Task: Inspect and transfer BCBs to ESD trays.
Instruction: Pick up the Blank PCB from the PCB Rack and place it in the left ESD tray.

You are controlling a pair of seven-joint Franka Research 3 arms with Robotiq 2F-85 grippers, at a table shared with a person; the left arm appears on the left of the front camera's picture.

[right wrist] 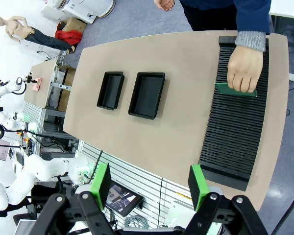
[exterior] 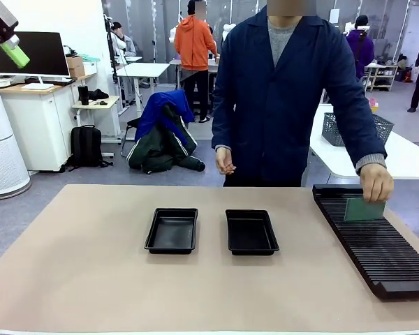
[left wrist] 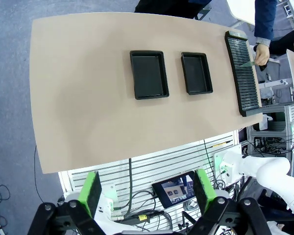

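Observation:
Two empty black ESD trays sit side by side mid-table; they also appear in the left wrist view and the right wrist view. The person's hand pinches one green BCB upright over the far end of the ribbed rack. High above the table's left side, my left gripper is open and holds nothing. Also raised well above the table, my right gripper stands open and empty.
A long black slotted rack runs along the table's right edge. The tan table top is bare in front and to the left. A grey mesh basket stands on a white table behind.

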